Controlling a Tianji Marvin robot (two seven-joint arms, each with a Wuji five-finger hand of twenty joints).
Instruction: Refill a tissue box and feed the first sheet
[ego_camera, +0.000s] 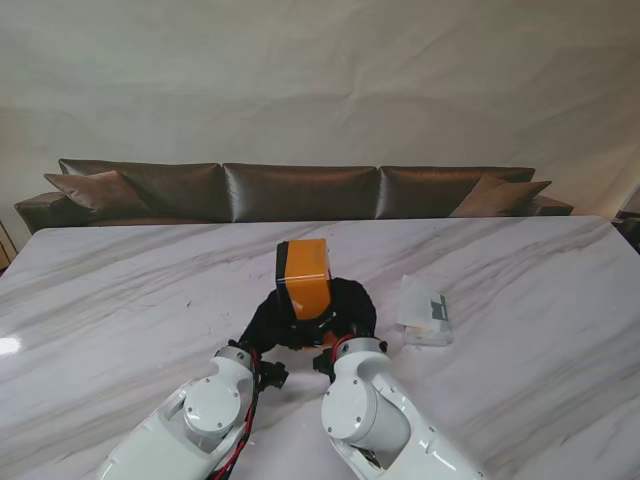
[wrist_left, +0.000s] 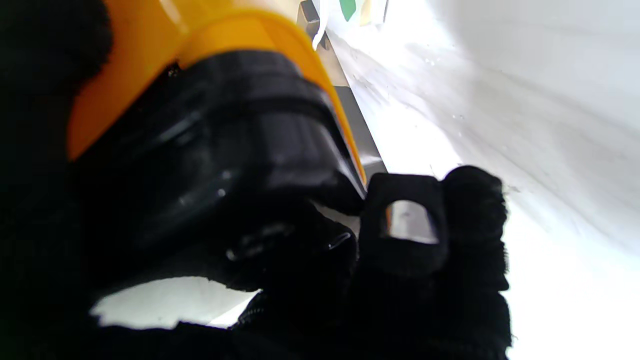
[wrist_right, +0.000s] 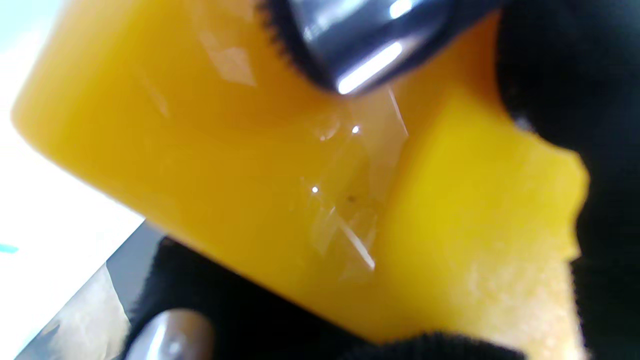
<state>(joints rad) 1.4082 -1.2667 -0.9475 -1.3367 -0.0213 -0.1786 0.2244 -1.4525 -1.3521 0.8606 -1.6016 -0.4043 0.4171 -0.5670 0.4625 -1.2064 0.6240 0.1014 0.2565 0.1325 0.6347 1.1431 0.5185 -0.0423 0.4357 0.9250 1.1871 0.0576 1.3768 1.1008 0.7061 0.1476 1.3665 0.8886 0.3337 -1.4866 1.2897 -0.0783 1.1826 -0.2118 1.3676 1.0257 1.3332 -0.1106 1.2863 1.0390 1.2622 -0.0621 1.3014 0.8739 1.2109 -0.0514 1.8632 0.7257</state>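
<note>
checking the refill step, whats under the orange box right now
Both gloved hands, the left hand and right hand, are under and around the orange box, holding it tilted above the table. Its underside and inside are hidden.

Stand view: high, looking down and outward across the table (ego_camera: 120, 290) toward a sofa (ego_camera: 300, 192).
Left wrist view: very close, along black-gloved fingers (wrist_left: 470, 210).
Right wrist view: closer still, blurred.
Shared by all: orange box (ego_camera: 303, 276).
</note>
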